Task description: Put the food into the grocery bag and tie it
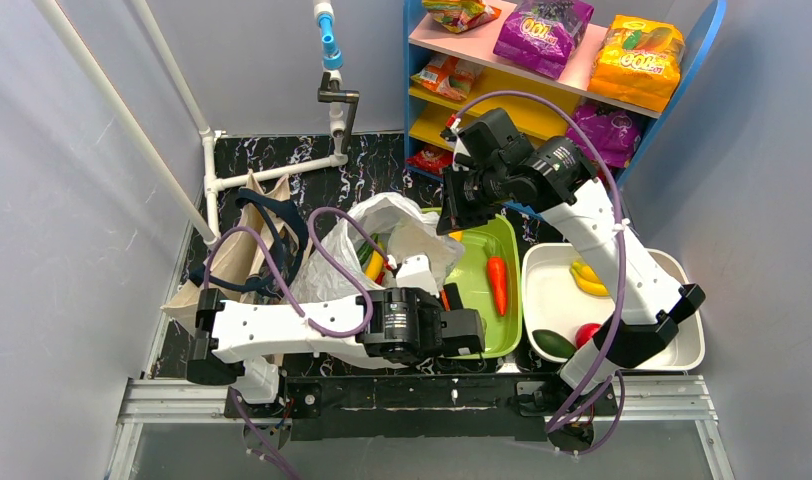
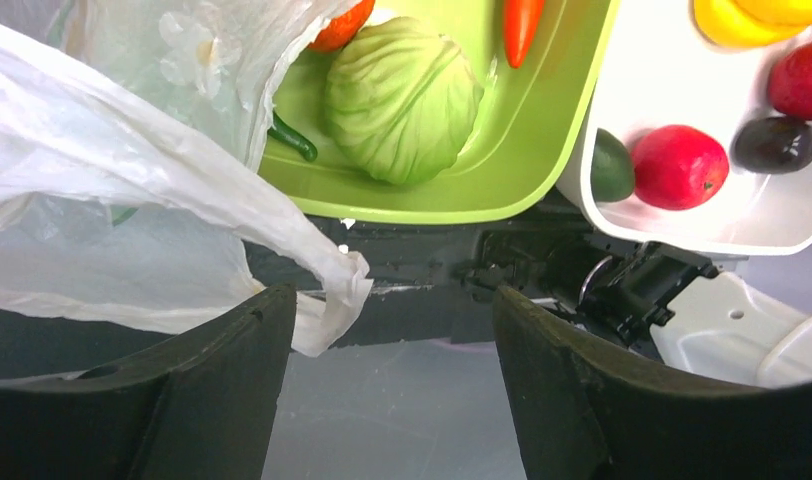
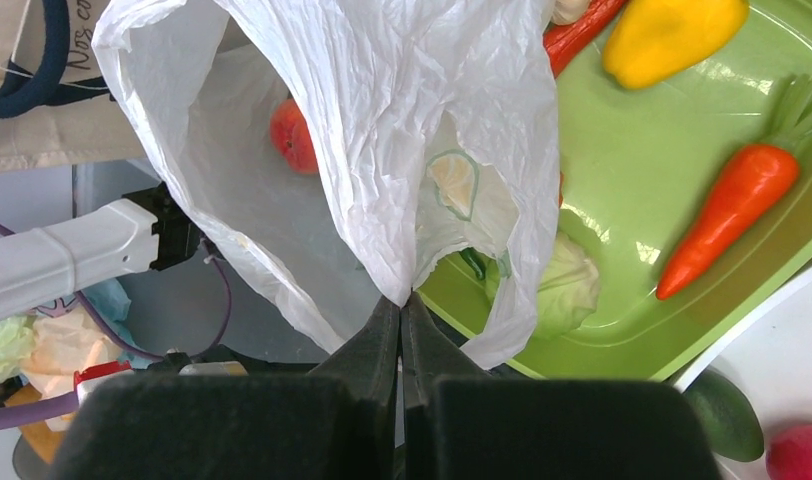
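Note:
The white grocery bag [image 1: 387, 235] stands open between the tote and the green tray. My right gripper [image 3: 402, 300] is shut on a pinch of its rim and holds it up; from above it hangs at the bag's right side [image 1: 450, 220]. A round orange-red fruit [image 3: 294, 135] shows through the bag's open mouth. My left gripper [image 2: 392, 400] is open well above the table's near edge, and a loose end of the bag [image 2: 327, 300] hangs against its left finger [image 2: 232, 380]. A purple snack packet [image 1: 544, 32] and an orange-yellow one [image 1: 637, 60] lie on the shelf. A banana [image 1: 587, 277] lies in the white tray.
The green tray [image 1: 507, 335] holds a carrot [image 1: 497, 283], a cabbage [image 2: 402, 100] and a yellow pepper [image 3: 672, 30]. The white tray [image 1: 682, 350] holds a red fruit [image 2: 679, 165], a dark one [image 2: 777, 145] and an avocado [image 2: 610, 165]. A beige tote [image 1: 247, 250] stands left, near white pipes [image 1: 272, 170].

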You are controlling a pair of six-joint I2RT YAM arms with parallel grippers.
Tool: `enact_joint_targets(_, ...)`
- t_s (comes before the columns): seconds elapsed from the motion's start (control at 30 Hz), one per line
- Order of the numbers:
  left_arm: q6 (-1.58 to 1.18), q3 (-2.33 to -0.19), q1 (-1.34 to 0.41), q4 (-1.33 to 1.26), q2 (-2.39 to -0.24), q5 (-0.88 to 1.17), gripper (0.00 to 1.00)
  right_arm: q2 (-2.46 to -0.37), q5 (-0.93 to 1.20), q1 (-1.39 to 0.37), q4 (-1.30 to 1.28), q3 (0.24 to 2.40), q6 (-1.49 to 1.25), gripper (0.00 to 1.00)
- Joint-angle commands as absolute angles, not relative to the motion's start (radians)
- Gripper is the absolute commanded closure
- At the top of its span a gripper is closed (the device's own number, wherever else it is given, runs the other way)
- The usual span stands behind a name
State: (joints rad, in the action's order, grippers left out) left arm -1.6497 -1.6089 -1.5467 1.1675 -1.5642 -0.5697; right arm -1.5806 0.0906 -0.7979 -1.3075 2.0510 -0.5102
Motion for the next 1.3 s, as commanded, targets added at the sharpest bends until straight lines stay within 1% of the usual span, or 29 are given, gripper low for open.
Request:
enact_joint_targets(0.0,-1.694,-1.59,-1.549,1.166,-1.574,-0.667,0.33,-1.563,0.131,-0.79,-1.305,2.063,-0.481,0.99)
enact_joint_targets(0.1,-1.696,-1.565,-1.549,1.13,-1.572,-0.675,0.38,-1.564,0.139,-0.782,-1.305,2.066,-0.476,0.99)
enact_joint_targets(0.3,-1.766,-1.544,-1.548,1.201,-1.579,-0.685,0.46,-1.553,0.166,-0.762,-1.294,2.047,-0.474,0.99)
enact_joint_targets(0.43,-1.737,-1.48,-1.549,1.133,-1.552,-0.701,0.54,-1.549,0.178,-0.756,-1.289,2.034,-0.474,0.99)
enact_joint_targets(0.47,-1.723,-1.466,-1.548,1.111,-1.541,-0.705,0.58,-1.55,0.178,-0.755,-1.291,2.034,-0.474,0.99)
enact_joint_targets(0.57,-1.695,-1.452,-1.549,1.092,-1.517,-0.72,0.78,-1.558,0.187,-0.747,-1.297,2.041,-0.474,0.99)
enact_joint_targets(0.6,-1.697,-1.458,-1.548,1.107,-1.511,-0.729,0.87,-1.561,0.19,-0.745,-1.299,2.046,-0.473,0.99)
enact_joint_targets(0.67,-1.712,-1.485,-1.548,1.17,-1.495,-0.747,0.99,-1.568,0.204,-0.739,-1.302,2.059,-0.472,0.99)
enact_joint_targets(0.87,-1.749,-1.575,-1.548,1.39,-1.384,-0.806,1.0,-1.589,0.297,-0.73,-1.28,2.101,-0.448,0.99)
enact_joint_targets(1.03,-1.757,-1.543,-1.548,1.44,-1.2,-0.852,1.0,-1.611,0.42,-0.73,-1.25,2.155,-0.396,0.99)
enact_joint_targets(1.27,-1.617,-1.479,-1.548,1.435,-0.953,-0.918,1.0,-1.648,0.579,-0.73,-1.196,2.217,-0.388,0.99)
